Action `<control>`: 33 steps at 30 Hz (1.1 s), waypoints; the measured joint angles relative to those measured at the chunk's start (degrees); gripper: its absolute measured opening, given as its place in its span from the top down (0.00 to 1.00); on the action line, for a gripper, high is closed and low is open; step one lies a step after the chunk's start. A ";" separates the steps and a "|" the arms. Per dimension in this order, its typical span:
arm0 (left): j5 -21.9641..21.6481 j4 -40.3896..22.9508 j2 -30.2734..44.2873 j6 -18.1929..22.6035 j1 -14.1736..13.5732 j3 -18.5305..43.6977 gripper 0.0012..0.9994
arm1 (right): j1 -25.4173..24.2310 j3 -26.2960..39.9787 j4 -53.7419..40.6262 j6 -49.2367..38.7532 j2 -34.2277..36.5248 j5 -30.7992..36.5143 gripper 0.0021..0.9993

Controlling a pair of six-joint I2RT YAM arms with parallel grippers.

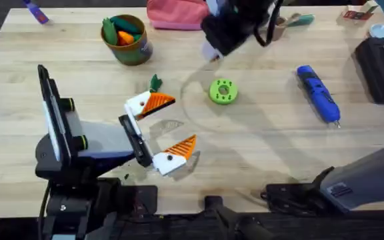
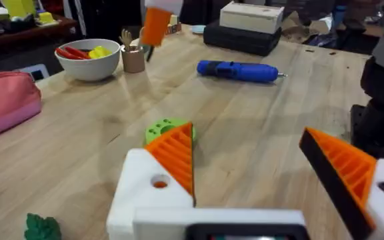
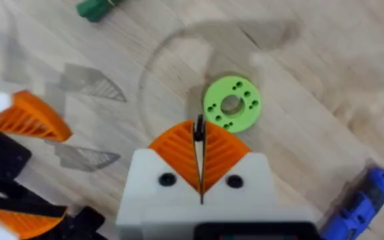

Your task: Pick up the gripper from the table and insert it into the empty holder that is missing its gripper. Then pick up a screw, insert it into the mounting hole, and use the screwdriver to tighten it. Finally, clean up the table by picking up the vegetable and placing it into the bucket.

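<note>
The left gripper (image 1: pixel 163 129) was held above the tabletop (image 1: pixel 265 147) with its fingers spread wide apart and nothing between them. Both of its white finger blocks had an orange tip on, so the job of putting the tip in looked done. It was probably held flat and open so the other arm could get at the block. The right gripper (image 3: pixel 199 133) hung above the green ring (image 3: pixel 231 103), and its two orange fingers were pressed tight together. A thin dark line ran between them, but I could not tell if that was a screw. The ring had little holes in it, so it may have been there to hold the screws. The blue screwdriver (image 1: pixel 319 93) lay flat on the right side of the tabletop, well apart from both arms and not touched. The small green vegetable (image 1: pixel 155 83) lay on the tabletop just beside one left finger, and the bucket (image 1: pixel 133 50) stood farther back with other toy food in it. The overhead view showed where all these things lay, but the right arm (image 1: pixel 235 27) was a dark blur there. The right wrist view was the one that showed those fingers closed. The left wrist view looked along the tabletop and showed a white bowl (image 2: pixel 89 67) and a brown cup (image 2: pixel 133 59) far behind
</note>
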 joint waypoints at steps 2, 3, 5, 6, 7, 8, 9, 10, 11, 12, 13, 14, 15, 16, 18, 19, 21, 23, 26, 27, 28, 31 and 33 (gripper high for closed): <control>0.00 0.00 -0.02 0.00 0.00 0.00 0.01 | 0.66 2.57 -0.77 -0.47 0.00 -0.02 1.00; 0.00 0.00 0.00 0.00 -0.01 0.00 0.01 | 0.81 3.31 -0.98 -0.62 0.00 -0.02 1.00; 0.00 0.00 -0.02 0.00 0.00 0.00 0.01 | 0.94 4.08 -1.05 -0.84 -0.02 0.00 1.00; 0.00 0.00 0.00 0.00 0.00 0.00 0.01 | 1.08 4.11 -1.13 -0.85 -0.02 0.00 1.00; 0.00 0.00 -0.02 0.00 0.00 0.00 0.01 | 1.17 4.11 -1.30 -0.89 0.00 0.02 1.00; 0.00 0.00 -0.01 0.00 0.00 0.00 0.01 | 1.28 4.11 -1.35 -1.08 0.00 0.02 1.00; 0.00 0.00 0.00 0.00 0.00 0.00 0.01 | 1.50 4.11 -1.34 -1.34 0.00 0.04 1.00; 0.00 0.00 0.00 0.00 0.00 0.00 0.01 | 1.73 4.11 -1.33 -1.64 0.00 0.04 1.00; 0.00 -0.01 -0.01 0.00 0.00 0.00 0.01 | 2.06 4.11 -1.34 -1.84 0.00 0.04 1.00; 0.00 0.00 -0.01 0.00 0.00 0.00 0.01 | 2.36 4.11 -1.38 -2.02 0.00 0.03 1.00; 0.00 0.00 -0.02 0.00 0.00 0.00 0.01 | 2.58 4.11 -1.40 -2.13 0.00 0.02 1.00; 0.00 0.00 -0.01 0.00 0.00 0.00 0.01 | 2.75 4.11 -1.40 -2.16 0.00 0.02 1.00; 0.00 0.00 0.00 0.00 0.00 0.00 0.01 | 2.95 4.11 -1.40 -2.27 0.00 0.02 1.00; 0.00 0.00 -0.02 0.00 0.00 0.00 0.01 | 3.04 4.11 -1.44 -2.35 0.00 0.02 1.00; 0.00 0.00 0.00 0.00 0.00 0.00 0.01 | 3.06 4.11 -1.60 -2.56 0.00 0.02 1.00; 0.00 0.00 -0.02 0.00 0.00 0.00 0.01 | 3.06 4.11 -1.80 -2.61 0.00 0.02 1.00; 0.00 0.00 0.00 0.00 0.00 0.00 0.01 | 3.06 4.11 -2.40 -3.05 0.00 0.04 1.00; 0.00 0.00 0.00 0.00 0.00 0.00 0.01 | 3.10 4.15 -2.99 -3.44 0.00 0.04 1.00; 0.00 0.00 -0.02 0.00 0.00 0.00 0.01 | 3.61 5.34 -4.39 -3.83 0.00 0.15 1.00; 0.00 0.00 -0.02 0.00 0.00 0.00 0.01 | 3.93 6.04 -4.55 -3.90 0.00 0.22 1.00; 0.00 0.00 -0.01 0.00 0.00 0.00 0.01 | 4.31 6.82 -4.76 -4.22 0.00 0.24 1.00; 0.00 0.00 0.00 0.00 0.00 0.00 0.01 | 6.10 9.71 -5.56 -5.17 0.00 0.30 1.00; 0.00 0.00 -0.02 0.00 0.00 0.00 0.01 | 7.63 11.59 -5.53 -6.10 0.00 0.39 1.00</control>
